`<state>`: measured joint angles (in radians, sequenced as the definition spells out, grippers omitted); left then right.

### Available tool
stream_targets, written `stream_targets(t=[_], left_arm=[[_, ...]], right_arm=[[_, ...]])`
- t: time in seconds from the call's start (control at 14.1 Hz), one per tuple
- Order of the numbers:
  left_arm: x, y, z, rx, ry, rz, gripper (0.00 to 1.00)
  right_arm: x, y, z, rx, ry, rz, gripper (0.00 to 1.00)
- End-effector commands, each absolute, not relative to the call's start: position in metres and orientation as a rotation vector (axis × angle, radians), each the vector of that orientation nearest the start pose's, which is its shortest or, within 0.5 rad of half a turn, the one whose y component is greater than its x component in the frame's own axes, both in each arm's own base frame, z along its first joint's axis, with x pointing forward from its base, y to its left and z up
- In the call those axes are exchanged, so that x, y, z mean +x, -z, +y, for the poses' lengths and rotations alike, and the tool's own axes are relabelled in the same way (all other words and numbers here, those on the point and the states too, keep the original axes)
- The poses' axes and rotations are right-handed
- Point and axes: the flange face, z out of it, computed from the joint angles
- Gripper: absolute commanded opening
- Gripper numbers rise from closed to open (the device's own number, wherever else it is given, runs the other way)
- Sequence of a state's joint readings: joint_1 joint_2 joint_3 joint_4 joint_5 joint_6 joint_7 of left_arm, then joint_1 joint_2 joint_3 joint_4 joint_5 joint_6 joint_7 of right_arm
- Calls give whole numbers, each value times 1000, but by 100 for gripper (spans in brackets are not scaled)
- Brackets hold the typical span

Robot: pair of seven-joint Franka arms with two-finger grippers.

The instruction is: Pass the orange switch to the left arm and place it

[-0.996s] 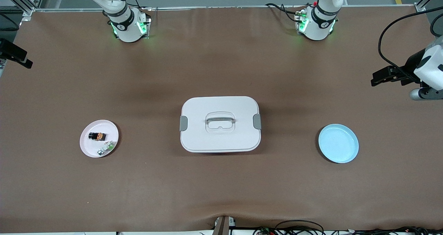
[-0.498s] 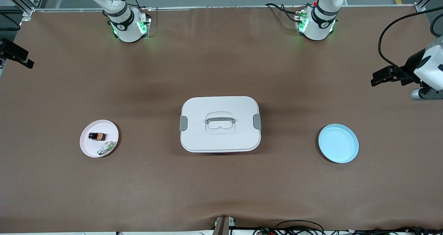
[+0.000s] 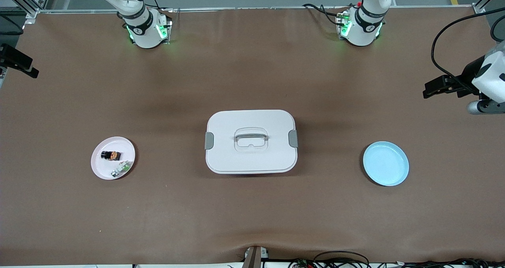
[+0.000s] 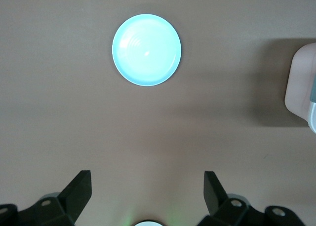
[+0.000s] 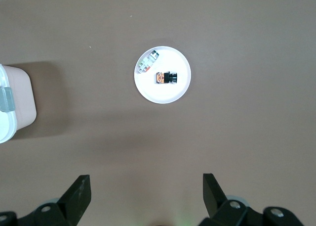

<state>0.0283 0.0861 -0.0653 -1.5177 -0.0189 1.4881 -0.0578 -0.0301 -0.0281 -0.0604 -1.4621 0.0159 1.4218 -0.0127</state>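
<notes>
Two grippers, both spread wide, both empty. Left gripper hangs high over bare table at the left arm's end; its wrist view looks down on the pale blue plate and a corner of the box. Fingers touch nothing. Right gripper hangs high over the right arm's end of the table, looking down on the white plate, fingers likewise clear of everything

Orange switch lies on its side on the white plate, beside the small green-and-silver component, which sits nearer the front camera. Box closed, mid-table, between the two plates, well apart from each. Blue plate holds nothing

Against the earlier frames: plates, box and switch lie where they did. Right gripper has shifted slightly at the table edge over the last second; left gripper barely, if at all. Jaw spread unchanged on both
</notes>
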Motion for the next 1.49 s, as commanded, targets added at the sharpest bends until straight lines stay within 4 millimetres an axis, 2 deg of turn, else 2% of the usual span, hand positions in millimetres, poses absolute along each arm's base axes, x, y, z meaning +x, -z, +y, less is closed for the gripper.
stream_targets(t=[0.0,1.42], left_arm=[[571,-600,-21,-3141,-191,-9,100],[574,-594,-13,-3143,-205,-21,100]], right_arm=[[528,-679,-47,-3122,-13,128,100],[527,-678,-47,-3123,-25,129,100]])
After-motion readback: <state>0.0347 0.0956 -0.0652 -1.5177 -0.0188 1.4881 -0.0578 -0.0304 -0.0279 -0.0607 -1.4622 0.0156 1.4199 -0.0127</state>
